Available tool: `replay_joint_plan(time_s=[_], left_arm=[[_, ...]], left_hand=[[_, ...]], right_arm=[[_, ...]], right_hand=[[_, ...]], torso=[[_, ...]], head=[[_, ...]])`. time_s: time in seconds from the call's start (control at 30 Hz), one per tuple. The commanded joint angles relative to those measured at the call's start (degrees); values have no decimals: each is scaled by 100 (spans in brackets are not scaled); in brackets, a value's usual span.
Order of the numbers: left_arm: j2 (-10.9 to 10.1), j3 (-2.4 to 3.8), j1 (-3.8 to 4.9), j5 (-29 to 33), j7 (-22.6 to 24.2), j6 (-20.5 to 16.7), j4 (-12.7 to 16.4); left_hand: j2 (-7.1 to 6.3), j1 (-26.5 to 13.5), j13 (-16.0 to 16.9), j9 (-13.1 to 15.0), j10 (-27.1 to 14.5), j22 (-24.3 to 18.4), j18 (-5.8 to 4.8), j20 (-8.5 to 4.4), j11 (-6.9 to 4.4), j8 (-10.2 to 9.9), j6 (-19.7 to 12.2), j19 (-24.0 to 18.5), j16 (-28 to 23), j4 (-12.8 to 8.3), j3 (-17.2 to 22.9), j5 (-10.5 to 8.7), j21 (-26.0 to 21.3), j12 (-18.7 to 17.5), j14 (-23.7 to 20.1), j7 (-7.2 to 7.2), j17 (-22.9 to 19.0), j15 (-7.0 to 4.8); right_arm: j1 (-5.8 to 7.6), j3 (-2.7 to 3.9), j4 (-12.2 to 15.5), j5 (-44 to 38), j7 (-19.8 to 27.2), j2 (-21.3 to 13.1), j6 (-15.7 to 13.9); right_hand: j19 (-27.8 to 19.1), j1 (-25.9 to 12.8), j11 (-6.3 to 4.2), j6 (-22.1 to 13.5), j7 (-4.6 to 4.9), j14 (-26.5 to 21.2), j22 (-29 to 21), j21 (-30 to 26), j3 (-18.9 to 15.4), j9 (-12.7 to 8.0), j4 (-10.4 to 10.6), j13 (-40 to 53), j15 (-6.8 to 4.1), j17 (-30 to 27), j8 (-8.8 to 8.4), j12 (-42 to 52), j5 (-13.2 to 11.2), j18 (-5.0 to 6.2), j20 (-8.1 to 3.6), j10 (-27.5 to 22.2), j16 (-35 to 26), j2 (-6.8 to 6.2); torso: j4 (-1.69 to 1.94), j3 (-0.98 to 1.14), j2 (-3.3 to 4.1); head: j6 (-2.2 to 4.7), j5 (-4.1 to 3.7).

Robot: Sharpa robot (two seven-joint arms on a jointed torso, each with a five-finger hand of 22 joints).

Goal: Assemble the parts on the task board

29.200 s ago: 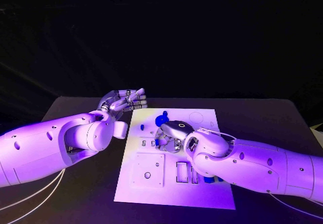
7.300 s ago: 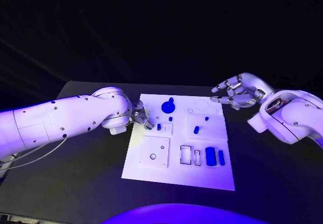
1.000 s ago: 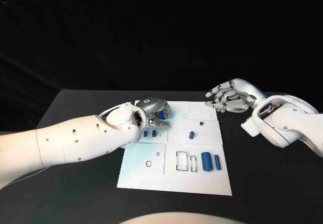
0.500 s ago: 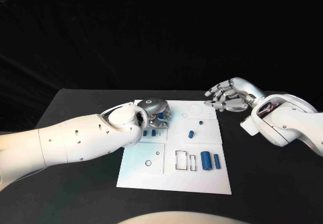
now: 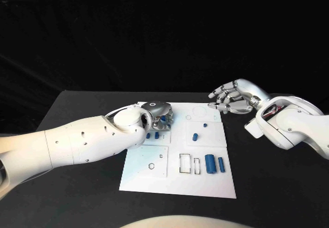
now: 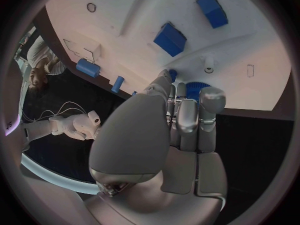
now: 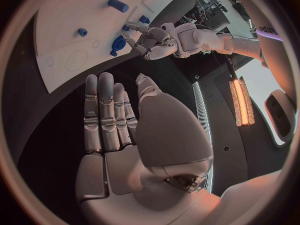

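The white task board (image 5: 206,183) lies mid-table. My left hand (image 5: 159,116) is curled down at its far left corner. In the left wrist view its fingertips (image 6: 187,92) and thumb close on a small blue piece beside a blue ridged round part (image 6: 199,87) lying on the board (image 6: 125,7). Two small blue blocks (image 5: 152,136) stand just nearer than that hand. A blue peg (image 5: 204,126) and a short blue piece (image 5: 195,137) are in the right half. Two blue cylinders (image 5: 214,164) lie by the rectangular slots. My right hand (image 5: 229,98) hovers open off the far right corner, holding nothing.
The black table (image 5: 274,180) surrounds the board with free room on both sides and in front. A square plate with a small hole (image 5: 150,167) and two rectangular slots (image 5: 190,163) lie in the board's near half. A faint circle outline (image 5: 199,111) marks the far right.
My left hand has moved across and down to the small blue piece beside the blue round part and its wrist has turned a lot. The right hand has moved aside to the right and risen a little.
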Motion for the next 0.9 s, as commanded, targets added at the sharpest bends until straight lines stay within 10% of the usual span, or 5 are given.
replay_joint_plan(time_s=[0.03,0.9], left_arm=[[26,5,-4,-61,-32,100,-15],[79,5,-14,90,25,411,-79]], left_hand=[[-22,21,-22,-22,62,101,-122,12,-7,-37,41,66,39,-4,64,3,87,-48,54,12,21,9],[40,88,-182,-142,542,507,-182,-23,-115,-41,337,165,192,-78,484,3,435,-246,125,-78,68,-76]], right_arm=[[-4,0,8,-49,67,5,-3],[-7,0,16,-49,63,7,8]], right_hand=[[29,50,3,-47,-9,47,-9,-24,6,8,38,-9,-3,-5,25,-25,27,71,12,33,-28,-2],[95,66,19,-78,4,-161,-124,-148,10,16,60,-141,29,-184,82,-31,55,69,36,72,-468,-13]], torso=[[-8,-2,-1],[-5,0,3]], head=[[-1,1],[-40,5]])
